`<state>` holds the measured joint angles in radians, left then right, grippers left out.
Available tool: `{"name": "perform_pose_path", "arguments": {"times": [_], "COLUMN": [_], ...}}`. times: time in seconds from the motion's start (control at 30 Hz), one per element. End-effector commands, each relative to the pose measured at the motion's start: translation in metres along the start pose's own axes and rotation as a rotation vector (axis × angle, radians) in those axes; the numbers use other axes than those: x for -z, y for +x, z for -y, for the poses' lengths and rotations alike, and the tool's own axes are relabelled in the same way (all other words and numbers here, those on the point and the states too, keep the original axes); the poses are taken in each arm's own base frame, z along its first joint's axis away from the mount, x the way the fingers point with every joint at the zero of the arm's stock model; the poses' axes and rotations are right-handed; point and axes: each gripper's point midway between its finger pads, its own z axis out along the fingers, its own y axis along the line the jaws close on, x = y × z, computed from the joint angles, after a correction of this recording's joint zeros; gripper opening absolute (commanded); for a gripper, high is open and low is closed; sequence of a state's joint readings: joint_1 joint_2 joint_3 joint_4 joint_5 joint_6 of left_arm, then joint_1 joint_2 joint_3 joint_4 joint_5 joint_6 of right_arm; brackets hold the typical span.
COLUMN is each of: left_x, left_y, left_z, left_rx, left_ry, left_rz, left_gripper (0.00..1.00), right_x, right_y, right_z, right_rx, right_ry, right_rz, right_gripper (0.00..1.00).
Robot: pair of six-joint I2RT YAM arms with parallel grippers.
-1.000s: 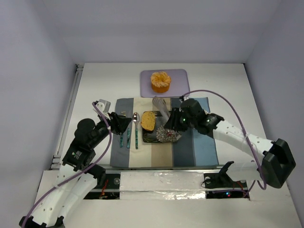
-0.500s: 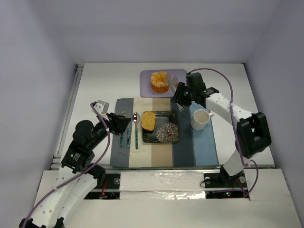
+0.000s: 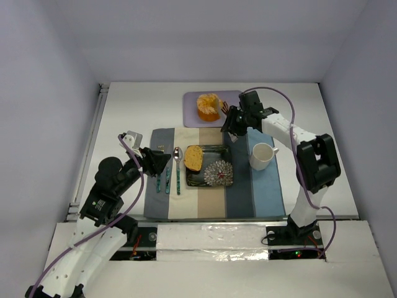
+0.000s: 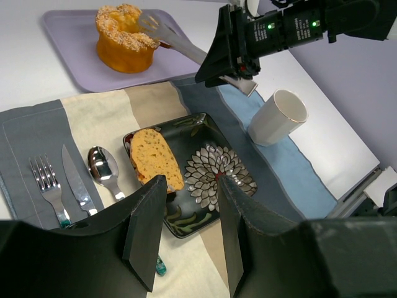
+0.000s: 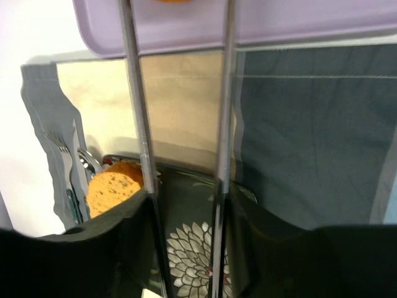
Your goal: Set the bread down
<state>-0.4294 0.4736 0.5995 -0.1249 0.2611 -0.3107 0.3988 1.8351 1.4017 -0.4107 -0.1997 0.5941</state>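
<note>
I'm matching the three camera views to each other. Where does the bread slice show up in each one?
Top external: the bread lies centre, on the plate's left part.
Left wrist: left of centre, above the fingers.
Right wrist: lower left.
Shared landmark: the dark floral plate.
</note>
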Motion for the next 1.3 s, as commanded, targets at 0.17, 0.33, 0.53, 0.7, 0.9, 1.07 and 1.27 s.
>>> {"name": "perform_pose_path", "arguments": {"times": [0.17, 0.33, 0.53, 0.7, 0.9, 1.07, 1.27], "left_x": [-0.001, -0.001, -0.001, -0.002, -0.005, -0.006, -0.006], "left_y": [-0.007, -0.008, -0.007, -0.006, -0.004, -0.002, -0.002], "left_z": [0.001, 0.0, 0.0, -0.001, -0.002, -0.002, -0.003], "left_rx": [-0.021, -0.02, -0.018, -0.017, -0.013, -0.012, -0.011], "left_ry": [0.017, 0.014, 0.013, 0.012, 0.012, 0.01, 0.008], "left_rz": [0.031, 0.031, 0.03, 0.026, 0.01, 0.005, 0.005], "left_gripper": [0.36, 0.36, 0.36, 0.36, 0.36, 0.36, 0.35], "right_x": [0.016, 0.054, 0.118, 0.144, 0.184, 0.199, 0.207], "right_y": [-0.015, -0.02, 0.011, 0.089, 0.151, 0.179, 0.194], "right_z": [-0.023, -0.042, -0.059, -0.046, -0.026, -0.008, 0.008], "right_rx": [0.01, 0.02, 0.054, 0.091, 0.061, 0.014, 0.007], "right_ry": [-0.097, -0.18, -0.296, -0.287, -0.261, -0.247, -0.213], "right_rz": [0.053, 0.113, 0.111, 0.02, -0.016, -0.046, -0.07], "right_gripper": [0.26, 0.18, 0.17, 0.17, 0.17, 0.17, 0.17]}}
